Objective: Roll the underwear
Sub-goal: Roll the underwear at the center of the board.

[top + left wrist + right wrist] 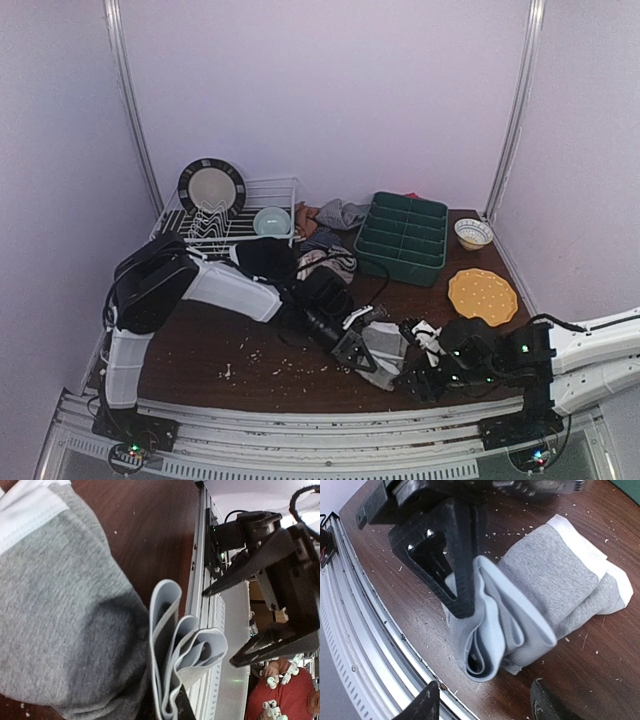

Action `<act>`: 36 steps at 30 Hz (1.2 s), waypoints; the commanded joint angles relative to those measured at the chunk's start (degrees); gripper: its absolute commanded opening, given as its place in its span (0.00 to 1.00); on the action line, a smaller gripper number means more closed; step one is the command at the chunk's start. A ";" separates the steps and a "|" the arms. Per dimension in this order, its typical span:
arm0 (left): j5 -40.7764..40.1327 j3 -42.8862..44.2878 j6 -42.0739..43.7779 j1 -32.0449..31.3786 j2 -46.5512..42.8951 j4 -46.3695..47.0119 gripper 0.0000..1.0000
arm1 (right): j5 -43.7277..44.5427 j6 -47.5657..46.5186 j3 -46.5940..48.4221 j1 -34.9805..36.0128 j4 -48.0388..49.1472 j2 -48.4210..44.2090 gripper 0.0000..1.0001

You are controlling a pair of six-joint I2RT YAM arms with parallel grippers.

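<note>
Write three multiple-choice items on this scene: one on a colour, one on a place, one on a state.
1. The underwear in the left claw is: A. grey B. red C. green
2. The yellow plate lies: A. on the underwear B. on the table C. in the left claw
3. The right claw is: A. shut on the plate B. shut on the underwear C. open, empty

Answers: A, grey cloth shows in both wrist views; B, it rests on bare wood; C, its jaws stand apart, nothing between.
</note>
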 commanded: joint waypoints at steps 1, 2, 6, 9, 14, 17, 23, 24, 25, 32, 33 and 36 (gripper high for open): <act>1.38 3.96 -6.34 0.75 1.65 1.11 0.00 | -1.68 -1.15 2.17 0.39 3.07 2.36 0.61; 1.11 4.79 -7.17 0.96 2.29 0.39 0.00 | -0.81 -1.48 2.55 0.34 3.05 2.88 0.62; 1.29 6.97 -12.30 2.41 4.49 0.00 0.00 | 5.10 -2.86 5.18 0.21 1.41 6.63 0.64; 1.36 7.66 -15.20 3.59 5.89 0.15 0.00 | 5.90 -3.00 6.33 -1.70 2.30 10.99 0.64; 0.83 8.15 -18.03 4.95 7.48 0.42 0.00 | 3.45 -2.01 5.38 -5.86 7.89 15.55 0.64; 0.51 8.34 -18.85 5.53 8.00 0.12 0.00 | 2.22 -2.83 6.14 -7.03 8.89 17.77 0.62; 0.25 9.40 -18.78 6.01 8.85 -1.06 0.00 | 0.19 -2.36 6.98 -10.67 10.66 20.28 0.61; 0.16 9.62 -18.58 5.94 8.97 -1.42 0.00 | -0.39 -2.00 7.04 -11.46 10.98 20.96 0.61; 0.02 9.80 -18.45 5.97 9.06 -1.72 0.00 | -1.35 -1.71 7.06 -12.30 11.52 21.53 0.60; -0.83 9.80 -16.97 6.01 8.37 -3.62 0.09 | -6.36 1.26 6.31 -14.28 13.50 25.91 0.19; -1.21 9.65 -16.68 6.01 8.08 -3.87 0.13 | -6.41 2.40 5.83 -14.37 13.75 26.25 0.16; -2.16 8.19 -16.08 6.00 6.63 -3.91 0.28 | -6.72 5.23 4.23 -15.29 14.91 27.01 0.09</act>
